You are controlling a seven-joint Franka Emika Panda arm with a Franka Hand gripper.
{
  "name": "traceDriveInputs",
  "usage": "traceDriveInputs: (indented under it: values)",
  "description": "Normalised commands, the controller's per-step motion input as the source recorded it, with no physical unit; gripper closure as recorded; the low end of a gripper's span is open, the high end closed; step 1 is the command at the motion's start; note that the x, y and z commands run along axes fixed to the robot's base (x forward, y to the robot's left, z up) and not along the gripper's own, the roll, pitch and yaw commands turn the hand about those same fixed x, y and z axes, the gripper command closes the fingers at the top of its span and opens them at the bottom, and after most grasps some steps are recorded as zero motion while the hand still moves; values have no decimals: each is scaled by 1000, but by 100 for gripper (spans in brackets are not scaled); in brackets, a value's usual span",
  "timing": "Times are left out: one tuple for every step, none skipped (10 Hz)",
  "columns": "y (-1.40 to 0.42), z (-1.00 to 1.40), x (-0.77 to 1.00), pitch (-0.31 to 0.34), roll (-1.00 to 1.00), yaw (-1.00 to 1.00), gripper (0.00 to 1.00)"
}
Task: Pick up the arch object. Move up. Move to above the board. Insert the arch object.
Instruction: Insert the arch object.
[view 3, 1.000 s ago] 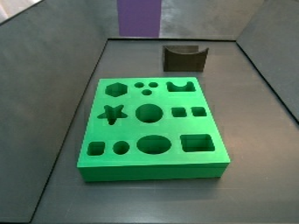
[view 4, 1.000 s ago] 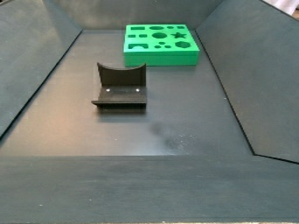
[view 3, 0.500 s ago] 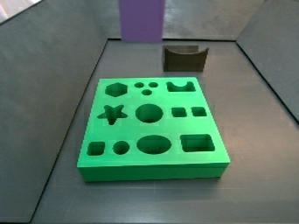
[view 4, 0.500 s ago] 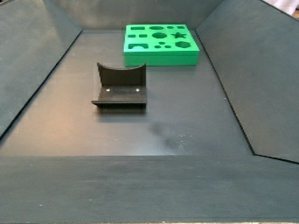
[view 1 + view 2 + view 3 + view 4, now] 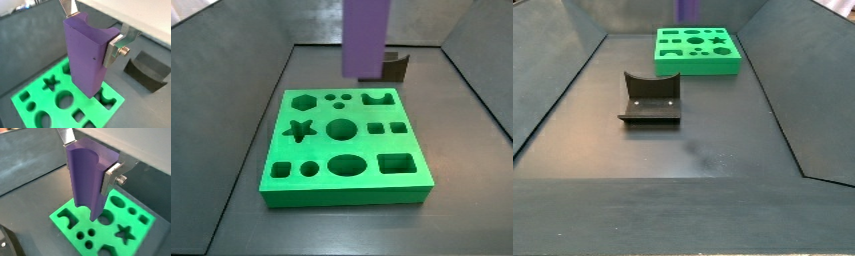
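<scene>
The pincer (image 5: pixel 91 31) is pinching the tall, narrow purple arch block (image 5: pixel 87 57) near its upper end, one flat silver finger plate (image 5: pixel 113 49) pressed against a narrow side and the other against the opposite face, so the block hangs straight down below the pincer and clear of everything. In both wrist views the bright green thick square board with shaped holes (image 5: pixel 133 233) lies beneath the block's lower end; in a side view the purple block (image 5: pixel 368 38) hangs over the board's (image 5: pixel 345 190) far edge, near the notched hole, with the short dark block with a curved dip (image 5: pixel 396 66) just behind it. The block looks rigid, with smooth, flat faces and crisp edges, and I judge it light for its size, probably a printed or moulded plastic, so not fragile. Smooth sides mean it could slip or swing under a high grip, since the long body acts as a lever below the pads; a firm squeeze on the two flat parallel faces seems the right hold. A slight tilt could jam its foot on the hole's rim.
</scene>
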Motion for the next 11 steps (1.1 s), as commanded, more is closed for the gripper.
traceDriveInputs:
  values:
    - [217, -600, 657, 0, 0, 383, 100]
    - [154, -469, 651, -3, 6, 371, 100]
    - [14, -300, 354, -77, 164, 523, 100]
    - [-260, -194, -177, -367, 301, 97, 100]
    - [46, -31, 0, -39, -3, 0, 100]
    - [0, -286, 397, 0, 329, 229, 100]
    - [-131, 0, 471, 0, 500, 229, 100]
    - [-131, 0, 449, 0, 500, 134, 100]
    - [-69, -94, -6, -211, 163, 0, 100]
    - [0, -77, 0, -94, 1, 0, 100]
    - [123, -234, 0, 0, 114, -440, 100]
